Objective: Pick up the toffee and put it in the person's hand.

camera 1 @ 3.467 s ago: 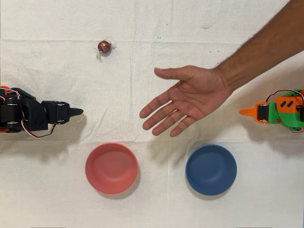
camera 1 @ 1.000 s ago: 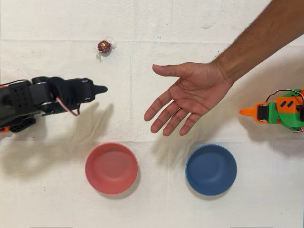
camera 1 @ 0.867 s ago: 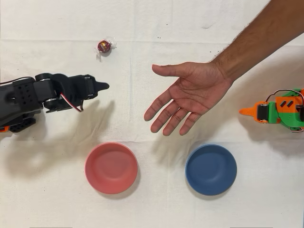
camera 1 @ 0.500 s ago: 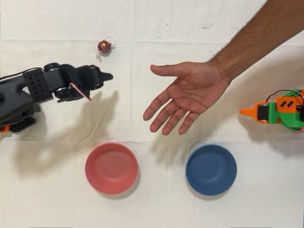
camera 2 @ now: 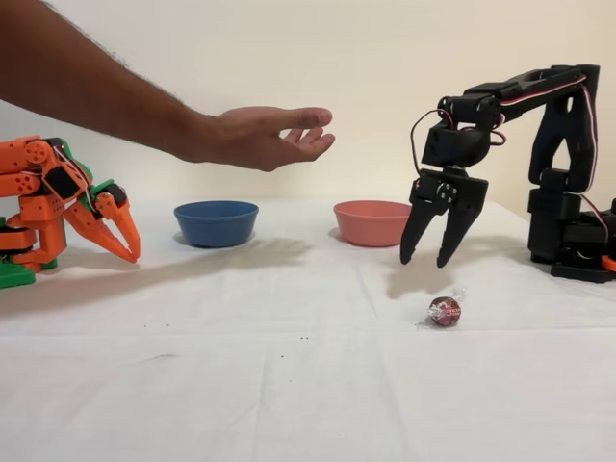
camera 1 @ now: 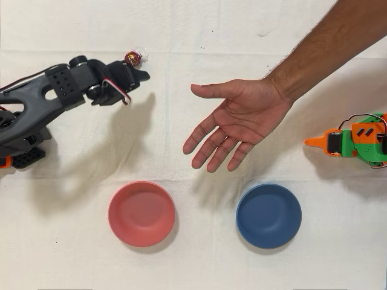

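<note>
Red foil is glinting on the toffee (camera 2: 445, 311), which is lying on the cloth (camera 2: 289, 385) with its clear wrapper ends sticking out; in the overhead view the toffee (camera 1: 133, 58) is showing just past the gripper's tip. The black arm's gripper (camera 2: 427, 260) is hanging above the cloth, fingers pointing down and spread apart, holding nothing, and the sweet is sitting lower and a little to the right of it in the fixed view. Nothing is lying between the two. A person's hand (camera 1: 239, 124) is hovering open, palm up, fingers spread, well apart from the gripper (camera 1: 140, 75). Below it in the overhead view a pink bowl (camera 1: 141, 213) and a blue bowl (camera 1: 268, 215) are standing side by side. An idle orange arm (camera 2: 58, 207) is resting at the far edge. White creased cloth is covering the table, and a plain pale wall (camera 2: 366, 87) is rising behind.
</note>
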Controlling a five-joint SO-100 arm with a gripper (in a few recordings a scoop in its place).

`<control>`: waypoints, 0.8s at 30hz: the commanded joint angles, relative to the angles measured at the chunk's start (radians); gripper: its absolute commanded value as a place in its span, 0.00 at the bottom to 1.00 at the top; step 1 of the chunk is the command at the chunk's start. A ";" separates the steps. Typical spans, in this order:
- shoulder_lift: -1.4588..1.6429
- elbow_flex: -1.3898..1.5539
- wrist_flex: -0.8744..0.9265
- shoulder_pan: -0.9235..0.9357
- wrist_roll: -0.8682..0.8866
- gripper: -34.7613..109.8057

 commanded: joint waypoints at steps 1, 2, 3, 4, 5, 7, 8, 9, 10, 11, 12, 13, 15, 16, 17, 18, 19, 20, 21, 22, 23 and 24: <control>0.003 -0.095 0.012 -0.046 0.002 0.47; -0.008 -0.107 0.014 -0.054 0.002 0.47; -0.018 -0.120 0.015 -0.058 0.005 0.47; -0.029 -0.129 0.017 -0.064 0.008 0.48; -0.040 -0.140 0.015 -0.071 0.009 0.49; -0.067 -0.167 0.015 -0.081 0.020 0.49; -0.083 -0.184 0.020 -0.087 0.023 0.49; -0.098 -0.202 0.026 -0.092 0.028 0.49; -0.114 -0.218 0.035 -0.098 0.035 0.49; -0.126 -0.229 0.043 -0.101 0.043 0.49; -0.137 -0.235 0.046 -0.106 0.049 0.49; -0.143 -0.236 0.048 -0.110 0.055 0.49; -0.149 -0.227 0.049 -0.118 0.063 0.48; -0.152 -0.221 0.052 -0.121 0.066 0.48; -0.153 -0.215 0.055 -0.124 0.069 0.48; -0.156 -0.209 0.057 -0.127 0.069 0.48; -0.163 -0.207 0.057 -0.132 0.069 0.48; -0.169 -0.209 0.057 -0.137 0.069 0.49; -0.176 -0.213 0.057 -0.143 0.069 0.49; -0.184 -0.219 0.060 -0.147 0.069 0.49; -0.192 -0.225 0.060 -0.153 0.072 0.49; -0.198 -0.232 0.055 -0.161 0.077 0.49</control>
